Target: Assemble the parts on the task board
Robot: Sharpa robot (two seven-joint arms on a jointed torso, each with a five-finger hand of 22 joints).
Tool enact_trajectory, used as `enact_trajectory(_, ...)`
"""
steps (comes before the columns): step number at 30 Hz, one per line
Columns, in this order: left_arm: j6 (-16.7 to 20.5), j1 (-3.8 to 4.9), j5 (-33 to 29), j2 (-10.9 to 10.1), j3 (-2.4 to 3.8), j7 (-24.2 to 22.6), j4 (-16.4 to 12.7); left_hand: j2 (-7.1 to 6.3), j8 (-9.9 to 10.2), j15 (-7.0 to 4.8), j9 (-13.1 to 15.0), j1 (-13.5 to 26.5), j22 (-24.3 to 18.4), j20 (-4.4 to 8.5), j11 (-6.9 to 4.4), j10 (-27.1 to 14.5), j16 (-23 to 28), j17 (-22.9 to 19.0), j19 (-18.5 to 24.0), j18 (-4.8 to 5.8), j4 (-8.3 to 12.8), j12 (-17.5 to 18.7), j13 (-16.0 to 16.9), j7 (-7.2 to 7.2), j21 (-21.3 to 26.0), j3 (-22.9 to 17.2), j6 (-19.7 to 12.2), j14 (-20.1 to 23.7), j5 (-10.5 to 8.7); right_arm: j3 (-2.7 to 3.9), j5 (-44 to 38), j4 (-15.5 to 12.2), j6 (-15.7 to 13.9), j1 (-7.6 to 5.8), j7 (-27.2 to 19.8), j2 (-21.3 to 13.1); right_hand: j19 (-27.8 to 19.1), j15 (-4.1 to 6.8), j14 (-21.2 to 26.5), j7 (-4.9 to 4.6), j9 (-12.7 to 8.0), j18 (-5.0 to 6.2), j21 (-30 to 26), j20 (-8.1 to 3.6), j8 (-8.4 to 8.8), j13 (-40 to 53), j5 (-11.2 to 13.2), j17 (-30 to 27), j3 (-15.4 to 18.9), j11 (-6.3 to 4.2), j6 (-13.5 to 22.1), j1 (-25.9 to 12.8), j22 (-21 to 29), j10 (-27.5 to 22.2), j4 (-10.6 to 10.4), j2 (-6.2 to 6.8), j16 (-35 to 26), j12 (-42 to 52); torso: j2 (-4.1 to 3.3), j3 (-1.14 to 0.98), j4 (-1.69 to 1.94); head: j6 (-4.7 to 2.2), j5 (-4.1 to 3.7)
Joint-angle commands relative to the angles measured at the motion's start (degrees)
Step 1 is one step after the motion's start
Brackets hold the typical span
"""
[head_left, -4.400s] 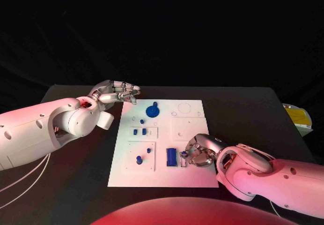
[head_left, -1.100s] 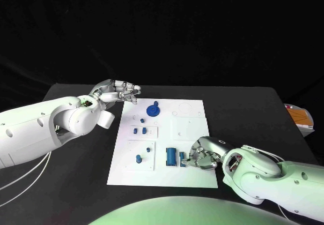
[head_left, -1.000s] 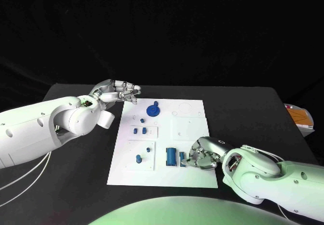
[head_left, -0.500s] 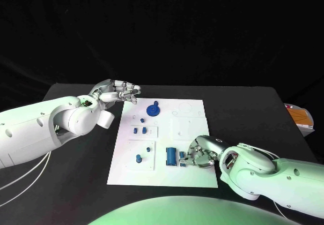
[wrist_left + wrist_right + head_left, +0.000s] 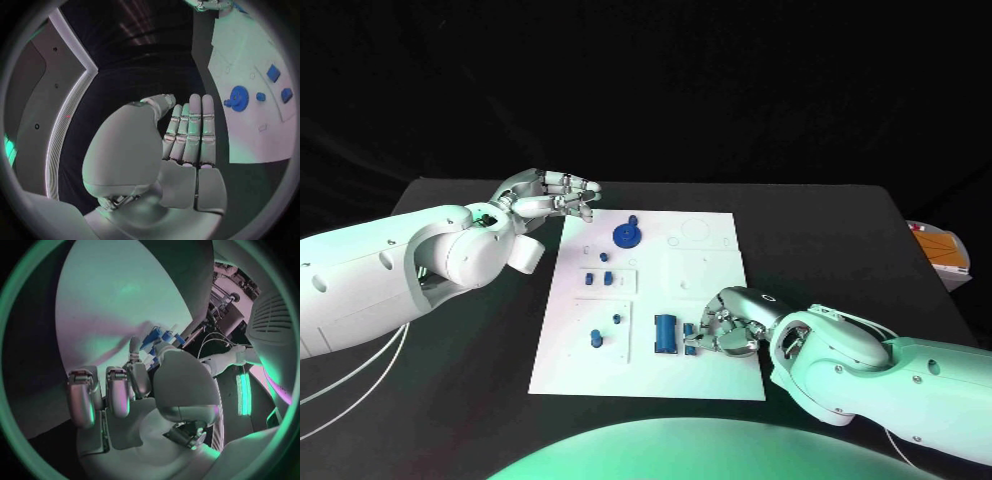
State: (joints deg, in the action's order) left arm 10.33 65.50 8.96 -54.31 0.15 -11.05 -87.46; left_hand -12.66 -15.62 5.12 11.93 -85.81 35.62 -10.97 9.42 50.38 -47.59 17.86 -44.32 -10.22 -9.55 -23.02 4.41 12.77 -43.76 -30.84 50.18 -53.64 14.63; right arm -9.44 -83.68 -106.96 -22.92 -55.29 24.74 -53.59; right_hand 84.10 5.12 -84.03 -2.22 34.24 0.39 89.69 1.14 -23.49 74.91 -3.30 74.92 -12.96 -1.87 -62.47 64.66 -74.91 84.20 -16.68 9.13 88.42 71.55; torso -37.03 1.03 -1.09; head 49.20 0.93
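Right hand [image 5: 721,328] shifted slightly, held part still visible.

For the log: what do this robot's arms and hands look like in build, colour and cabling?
Both arms are bulky, rounded white shells. The left arm has thin pale cables trailing beneath it. Each ends in a silver metallic many-fingered hand: the left hand and right hand have segmented fingers. The left wrist view shows a smooth domed silver palm casing.

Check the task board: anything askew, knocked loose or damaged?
Nothing stands out. The task board lies flat and roughly square on the table, and its blue parts, such as the round gear, sit within their panels. The right robot hand pinches a small blue part at the board's near edge.
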Motion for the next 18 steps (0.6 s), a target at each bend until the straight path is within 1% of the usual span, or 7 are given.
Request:
enact_trajectory(1,-0.86,0.02,-0.28,0.07,0.03,-0.29,-0.06,0.2,-0.34,0.2,-0.05,0.23,0.05,0.15,-0.03,-0.32,0.24,0.06,0.32,-0.11,0.06,-0.2,-0.05,-0.01,-0.33,-0.34,-0.45,-0.05,0.29,-0.04,0.88,-0.09,-1.14,0.08,-2.53,-0.16,5.64,0.18,-5.12,0.01,-0.13,-0.24,-0.39,-0.13,0.03,5.07,0.29,10.89,0.61,-0.04,0.52,0.48,-14.89,0.65,-0.01,-0.02,-0.11,-0.4,-0.04,-0.01,-0.01,-0.05,-0.02)
enact_trajectory(4,-0.87,0.02,-0.28,0.08,0.03,-0.28,-0.05,0.2,-0.34,0.2,-0.05,0.23,0.05,0.15,-0.03,-0.32,0.24,0.06,0.32,-0.11,0.06,-0.2,-0.05,-0.01,-0.33,-0.34,-0.45,-0.05,0.29,-0.04,1.48,-0.26,-2.35,0.08,-3.7,-0.26,5.63,0.14,-5.11,-0.04,-0.19,-0.24,-0.39,-0.1,0.03,4.99,0.33,10.85,0.95,0.01,0.57,0.34,-14.89,0.58,-0.09,0.0,-0.13,-0.57,-0.05,-0.02,-0.03,-0.09,-0.02)
enact_trajectory(7,-0.9,0.02,-0.28,0.1,0.03,-0.27,-0.03,0.2,-0.34,0.2,-0.05,0.23,0.05,0.15,-0.03,-0.32,0.24,0.06,0.32,-0.11,0.06,-0.2,-0.05,-0.01,-0.33,-0.34,-0.45,-0.05,0.29,-0.03,2.59,-0.61,-4.33,0.08,-5.5,-0.5,5.67,0.1,-5.11,-0.07,-0.26,-0.26,-0.28,-0.06,0.0,5.04,0.33,10.87,1.33,0.05,0.57,0.05,-14.92,0.58,-0.15,-0.18,-0.12,-0.48,-0.03,-0.01,-0.02,-0.12,-0.06)
enact_trajectory(9,-0.92,0.02,-0.28,0.11,0.03,-0.27,-0.02,0.2,-0.34,0.2,-0.05,0.23,0.05,0.15,-0.03,-0.32,0.24,0.06,0.32,-0.11,0.06,-0.2,-0.05,-0.01,-0.33,-0.34,-0.45,-0.05,0.29,-0.01,3.03,-0.84,-4.9,0.08,-6.17,-0.7,5.67,0.1,-5.11,-0.07,-0.26,-0.26,-0.28,-0.06,0.0,5.04,0.33,10.87,1.33,0.05,0.57,0.05,-14.92,0.58,-0.15,-0.18,-0.12,-0.48,-0.03,0.02,0.01,-0.15,-0.13)
enact_trajectory(10,-0.93,0.02,-0.28,0.11,0.03,-0.26,-0.01,0.2,-0.34,0.2,-0.05,0.23,0.05,0.15,-0.03,-0.32,0.24,0.06,0.32,-0.11,0.06,-0.2,-0.05,-0.01,-0.33,-0.34,-0.45,-0.05,0.29,0.0,3.24,-0.98,-4.99,0.08,-6.46,-0.84,5.69,0.09,-5.12,-0.07,-0.27,-0.27,-0.24,-0.05,-0.01,5.08,0.33,10.89,1.41,0.06,0.56,-0.01,-14.93,0.6,-0.15,-0.24,-0.12,-0.42,-0.02,-0.01,0.0,-0.15,-0.1)
enact_trajectory(13,-0.95,0.01,-0.28,0.12,0.03,-0.24,0.01,0.2,-0.34,0.2,-0.05,0.23,0.05,0.15,-0.03,-0.32,0.24,0.06,0.32,-0.11,0.06,-0.2,-0.05,-0.01,-0.33,-0.34,-0.45,-0.05,0.29,0.04,3.76,-1.49,-3.97,0.07,-7.21,-1.47,5.7,0.09,-5.13,-0.06,-0.28,-0.27,-0.23,-0.05,-0.02,5.09,0.31,10.95,1.43,0.06,0.55,0.0,-14.94,0.61,-0.13,-0.27,-0.09,-0.39,0.01,0.02,-0.01,-0.13,-0.13)
enact_trajectory(18,-0.92,0.01,-0.28,0.1,0.03,-0.24,-0.02,0.2,-0.34,0.2,-0.05,0.23,0.05,0.15,-0.03,-0.32,0.24,0.06,0.32,-0.11,0.06,-0.2,-0.05,-0.01,-0.33,-0.34,-0.45,-0.05,0.29,0.06,4.11,-1.82,0.26,0.06,-7.33,-2.45,5.71,0.08,-5.15,-0.02,-0.36,-0.28,-0.2,-0.02,-0.08,5.16,0.35,11.04,1.84,0.03,0.56,0.65,-14.94,0.64,0.08,-0.17,-0.06,-0.27,0.0,0.1,-0.06,-0.17,-0.1)
